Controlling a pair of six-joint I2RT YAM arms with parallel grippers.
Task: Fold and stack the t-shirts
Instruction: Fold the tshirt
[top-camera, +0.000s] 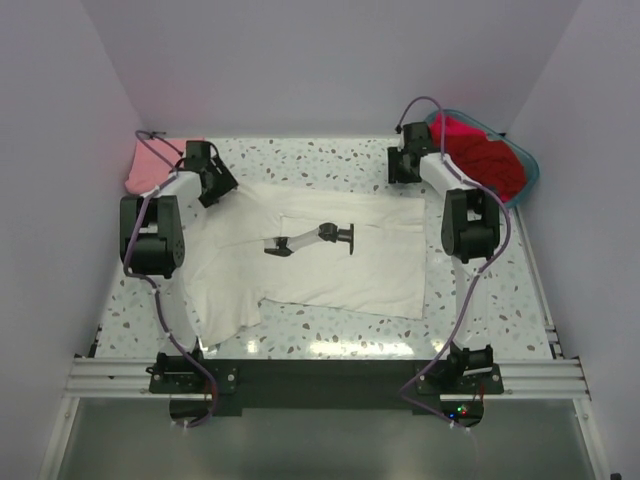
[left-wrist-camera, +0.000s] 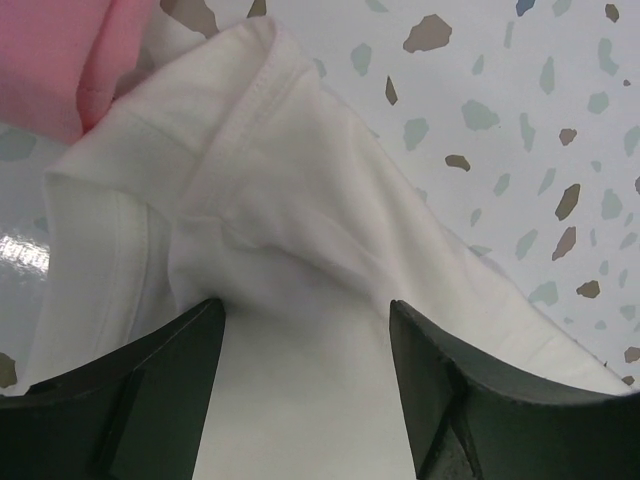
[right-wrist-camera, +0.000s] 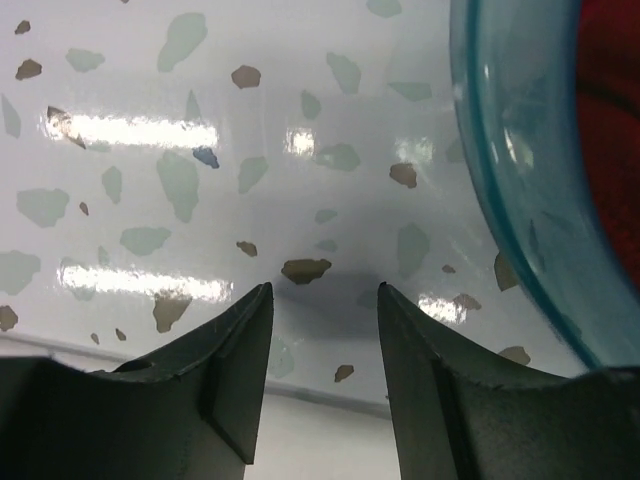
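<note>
The left end effector (left-wrist-camera: 305, 310) spread over white t-shirt (left-wrist-camera: 300, 190); right end effector (right-wrist-camera: 325, 292) spread above table (right-wrist-camera: 140, 240), beside basket (right-wrist-camera: 500, 150)

Both arms (top-camera: 175, 190) show white links, black joints, purple cables (top-camera: 468, 295).

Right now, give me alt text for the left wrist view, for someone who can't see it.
A bunched, hemmed part of the white t-shirt lies on the speckled table, running between the left arm's dark fingers, which stand apart. A pink shirt shows at top left.
</note>
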